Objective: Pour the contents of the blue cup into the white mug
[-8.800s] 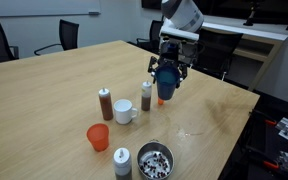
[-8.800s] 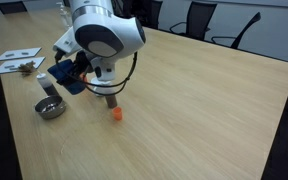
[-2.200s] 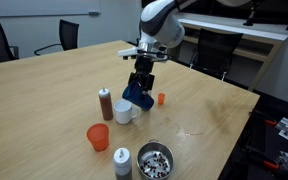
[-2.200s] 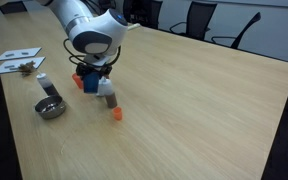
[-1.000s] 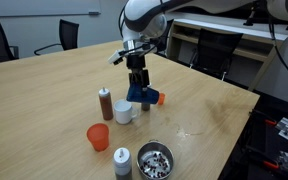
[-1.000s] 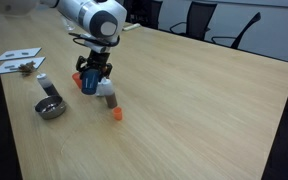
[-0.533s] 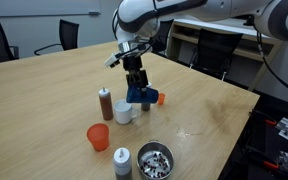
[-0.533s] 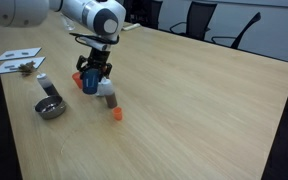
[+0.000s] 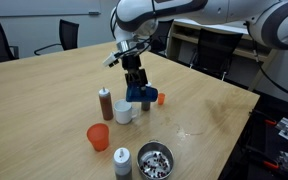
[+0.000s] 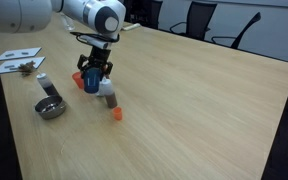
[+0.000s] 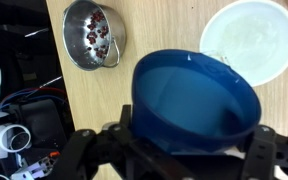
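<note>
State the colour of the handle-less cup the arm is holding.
Dark blue. The blue cup shows best in the wrist view, where it fills the frame.

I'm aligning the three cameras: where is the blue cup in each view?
In an exterior view: blue cup at centre, beside the white mug.
In an exterior view: left of centre.
Wrist view: fills the centre.
Shared landmark: the metal bowl, visible in all three.
</note>
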Tool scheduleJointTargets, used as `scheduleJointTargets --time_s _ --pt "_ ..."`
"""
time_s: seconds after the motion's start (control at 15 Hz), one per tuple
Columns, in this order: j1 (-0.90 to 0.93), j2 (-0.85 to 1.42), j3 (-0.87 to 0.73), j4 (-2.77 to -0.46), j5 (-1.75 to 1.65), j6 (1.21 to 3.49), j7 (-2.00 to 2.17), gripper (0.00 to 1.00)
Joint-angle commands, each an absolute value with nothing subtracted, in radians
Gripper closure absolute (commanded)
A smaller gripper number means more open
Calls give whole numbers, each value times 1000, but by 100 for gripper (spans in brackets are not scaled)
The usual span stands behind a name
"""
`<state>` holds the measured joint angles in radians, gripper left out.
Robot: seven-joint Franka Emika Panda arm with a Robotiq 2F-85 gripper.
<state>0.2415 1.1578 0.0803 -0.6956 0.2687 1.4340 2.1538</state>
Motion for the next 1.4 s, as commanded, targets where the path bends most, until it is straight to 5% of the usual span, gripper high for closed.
scheduleJointTargets --time_s 0.0,1.33 --pt "247 1204 84 -594 249 1368 2172 36" --pt "279 1219 59 -536 178 1281 2199 36"
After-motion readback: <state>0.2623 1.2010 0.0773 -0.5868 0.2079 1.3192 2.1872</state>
